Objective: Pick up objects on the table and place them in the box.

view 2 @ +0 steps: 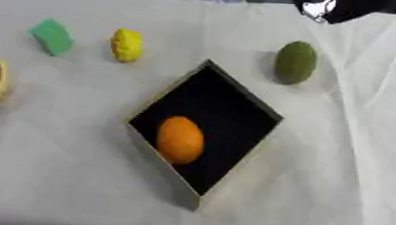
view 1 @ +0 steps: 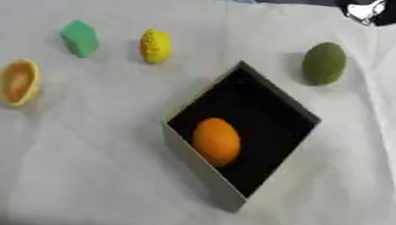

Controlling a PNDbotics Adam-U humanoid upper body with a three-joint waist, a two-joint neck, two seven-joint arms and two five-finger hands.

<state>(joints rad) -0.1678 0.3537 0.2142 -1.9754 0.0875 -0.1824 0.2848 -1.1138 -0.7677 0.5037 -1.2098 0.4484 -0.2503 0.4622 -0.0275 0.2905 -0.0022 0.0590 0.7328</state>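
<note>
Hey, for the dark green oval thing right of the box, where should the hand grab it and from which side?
Probably across its narrow middle, coming from above with the right hand, which shows at the top right. The green oval lies alone on the cloth, long axis pointing away, with room on both sides; the box is apart from it.

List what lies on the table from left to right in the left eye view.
Orange bowl-like piece → green block → yellow lumpy object → orange fruit, lying inside the black box → dark green oval fruit.
</note>
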